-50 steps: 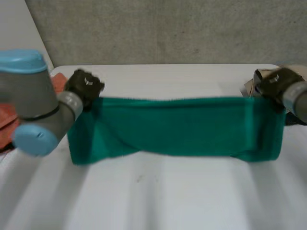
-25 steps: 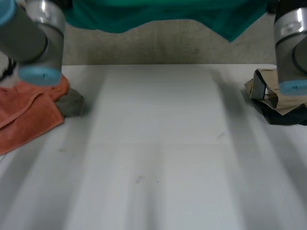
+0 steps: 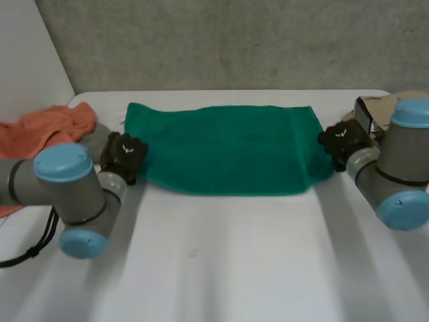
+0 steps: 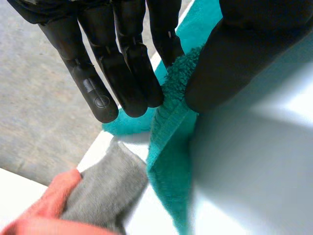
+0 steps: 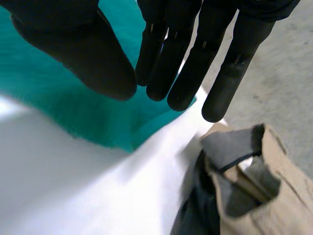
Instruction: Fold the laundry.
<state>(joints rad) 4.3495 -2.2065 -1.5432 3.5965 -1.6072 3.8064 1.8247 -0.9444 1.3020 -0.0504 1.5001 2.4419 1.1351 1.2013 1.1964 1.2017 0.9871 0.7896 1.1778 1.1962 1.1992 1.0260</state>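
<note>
A green towel (image 3: 228, 147) lies spread flat across the far middle of the white table (image 3: 221, 261). My left hand (image 3: 124, 155) sits at the towel's left end, near its front corner. In the left wrist view its fingers (image 4: 127, 68) and thumb pinch a raised edge of the towel (image 4: 171, 161). My right hand (image 3: 342, 139) is at the towel's right edge. In the right wrist view its straight fingers (image 5: 195, 58) stand close against the thumb just above the towel's corner (image 5: 58, 107), still pinching the edge.
An orange cloth (image 3: 47, 127) and a grey cloth (image 3: 97, 137) lie at the far left, just beyond my left hand. A heap of tan and black garments (image 3: 375, 111) sits at the far right, beside my right hand. A grey wall rises behind the table.
Both hands swung the green towel up partly out of view, then brought it down and laid it flat, farther back on the table. Both arms are now low at its ends.
</note>
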